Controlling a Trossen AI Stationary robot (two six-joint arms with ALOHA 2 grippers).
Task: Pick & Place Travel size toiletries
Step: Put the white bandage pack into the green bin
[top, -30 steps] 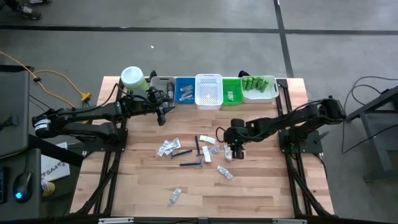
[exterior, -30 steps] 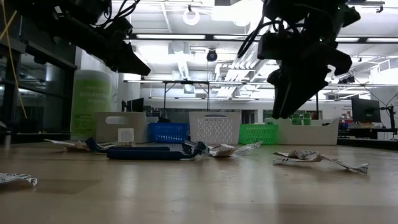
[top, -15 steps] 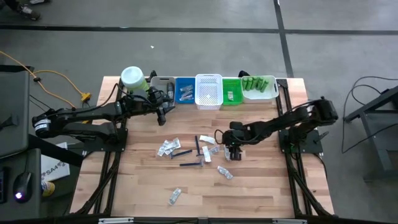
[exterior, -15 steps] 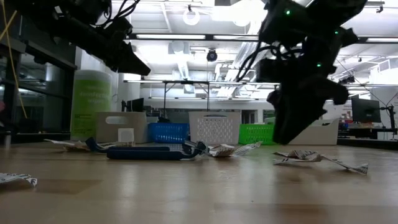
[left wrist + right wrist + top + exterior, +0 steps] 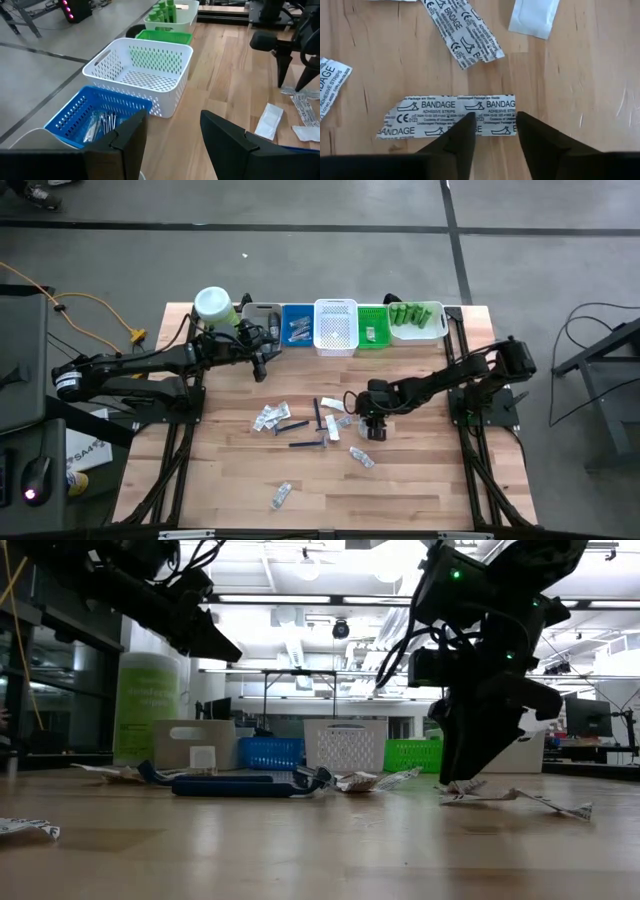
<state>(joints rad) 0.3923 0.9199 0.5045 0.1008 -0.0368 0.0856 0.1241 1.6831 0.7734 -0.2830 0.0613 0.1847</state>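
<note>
From above, the right gripper [image 5: 369, 426] hangs low over the scattered packets mid-table, while the left gripper [image 5: 262, 364] waits, fingers apart, near the bins [image 5: 336, 326]. In the right wrist view, its fingers [image 5: 457, 140] are open over a bandage strip [image 5: 447, 116] lying flat on the table [image 5: 570, 90]. I think this is the pick step: next go down and pinch it.

The right gripper [image 5: 462, 780] is descending toward the table, its open fingertips now reaching a bandage sachet [image 5: 447, 121]; the arm is shifting slightly toward nine o'clock.

Right gripper [image 5: 466, 778] low over a crumpled wrapper [image 5: 515, 797] on the table [image 5: 320, 850]; left gripper [image 5: 205, 640] up high; blue stick [image 5: 230, 785] mid-table; bins [image 5: 345, 745] and green jar [image 5: 146, 705] behind.
</note>
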